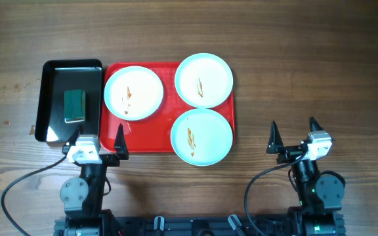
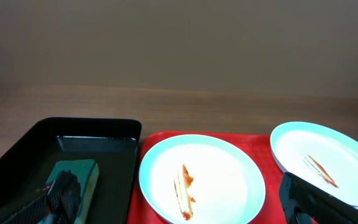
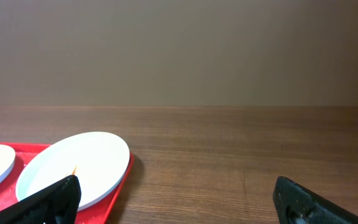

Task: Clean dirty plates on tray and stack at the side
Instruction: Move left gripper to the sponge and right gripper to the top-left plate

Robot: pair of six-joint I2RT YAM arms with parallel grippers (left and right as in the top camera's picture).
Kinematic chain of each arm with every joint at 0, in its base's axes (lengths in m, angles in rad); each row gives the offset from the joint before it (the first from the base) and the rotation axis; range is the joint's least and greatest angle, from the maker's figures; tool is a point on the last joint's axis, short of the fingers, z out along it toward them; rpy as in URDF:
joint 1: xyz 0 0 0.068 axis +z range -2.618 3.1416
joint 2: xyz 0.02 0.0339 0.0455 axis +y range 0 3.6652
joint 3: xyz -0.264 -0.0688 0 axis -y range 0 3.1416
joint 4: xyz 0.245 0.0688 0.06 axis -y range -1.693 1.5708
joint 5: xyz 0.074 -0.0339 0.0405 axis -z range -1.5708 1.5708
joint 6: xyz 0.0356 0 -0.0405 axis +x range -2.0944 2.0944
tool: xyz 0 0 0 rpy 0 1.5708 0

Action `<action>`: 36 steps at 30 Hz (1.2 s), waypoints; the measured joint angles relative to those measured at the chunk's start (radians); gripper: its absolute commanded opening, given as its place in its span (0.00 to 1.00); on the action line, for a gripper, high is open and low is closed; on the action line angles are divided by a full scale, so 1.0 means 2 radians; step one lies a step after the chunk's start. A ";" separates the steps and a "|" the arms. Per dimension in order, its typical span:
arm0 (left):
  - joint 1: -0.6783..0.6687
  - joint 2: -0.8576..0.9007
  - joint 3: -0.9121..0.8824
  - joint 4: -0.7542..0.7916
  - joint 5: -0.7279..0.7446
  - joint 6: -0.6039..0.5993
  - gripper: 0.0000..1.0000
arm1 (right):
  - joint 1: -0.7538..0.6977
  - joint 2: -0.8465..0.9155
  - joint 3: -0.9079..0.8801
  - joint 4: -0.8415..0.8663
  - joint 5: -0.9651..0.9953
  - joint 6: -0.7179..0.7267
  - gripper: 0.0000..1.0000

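Three pale mint-white plates lie on the red tray (image 1: 113,141). One plate (image 1: 133,92) is at the left, one (image 1: 204,79) at the back right, one (image 1: 201,136) at the front right. Each has a small brown smear at its centre. My left gripper (image 1: 98,139) is open and empty at the tray's front left corner. The left wrist view shows the left plate (image 2: 202,178) and another plate (image 2: 325,162). My right gripper (image 1: 293,136) is open and empty over bare table right of the tray. The right wrist view shows the back right plate.
A glossy black tray (image 1: 51,98) stands left of the red tray and holds a green sponge (image 1: 75,105), which also shows in the left wrist view (image 2: 76,180). Wooden table (image 1: 307,65) surrounds both trays. Cables run from both arm bases at the front edge.
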 measured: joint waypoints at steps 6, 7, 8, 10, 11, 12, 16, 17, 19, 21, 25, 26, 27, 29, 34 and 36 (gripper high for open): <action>0.000 0.005 0.050 0.004 0.014 -0.054 1.00 | 0.000 0.013 0.018 0.057 -0.080 0.004 1.00; 0.000 0.009 0.060 -0.007 0.015 -0.056 1.00 | 0.000 0.018 0.024 0.057 -0.084 0.004 1.00; 0.000 0.018 0.076 -0.023 0.016 -0.058 1.00 | 0.000 0.028 0.037 0.057 -0.087 0.004 1.00; 0.000 0.039 0.104 -0.039 0.018 -0.059 1.00 | 0.000 0.046 0.058 0.058 -0.095 0.004 1.00; 0.000 0.053 0.117 -0.041 0.018 -0.060 1.00 | 0.000 0.058 0.068 0.058 -0.098 0.004 1.00; 0.000 0.065 0.129 -0.042 0.018 -0.060 1.00 | 0.000 0.077 0.080 0.058 -0.100 0.004 1.00; 0.000 0.120 0.179 -0.051 0.021 -0.062 1.00 | 0.000 0.157 0.134 0.057 -0.114 0.002 1.00; 0.000 0.145 0.197 -0.061 0.023 -0.062 1.00 | 0.000 0.184 0.151 0.057 -0.119 0.001 1.00; 0.000 0.184 0.222 -0.077 0.023 -0.062 1.00 | 0.000 0.246 0.192 0.057 -0.135 -0.001 1.00; 0.000 0.226 0.252 -0.108 0.023 -0.062 1.00 | -0.001 0.302 0.228 0.054 -0.160 -0.001 1.00; 0.000 0.312 0.318 -0.157 0.025 -0.065 1.00 | 0.000 0.436 0.330 0.033 -0.225 -0.002 1.00; 0.000 0.331 0.333 -0.172 0.025 -0.066 1.00 | 0.000 0.461 0.351 0.012 -0.238 -0.002 1.00; 0.000 0.340 0.340 -0.174 0.025 -0.066 1.00 | 0.000 0.476 0.361 0.004 -0.246 -0.002 1.00; 0.000 0.367 0.345 -0.177 0.024 -0.066 1.00 | 0.000 0.504 0.372 0.002 -0.264 -0.002 1.00; 0.000 0.384 0.345 -0.166 0.031 -0.066 1.00 | 0.000 0.512 0.373 -0.001 -0.292 0.002 1.00; 0.000 0.384 0.345 -0.166 0.043 -0.066 1.00 | 0.001 0.514 0.373 -0.001 -0.298 0.004 1.00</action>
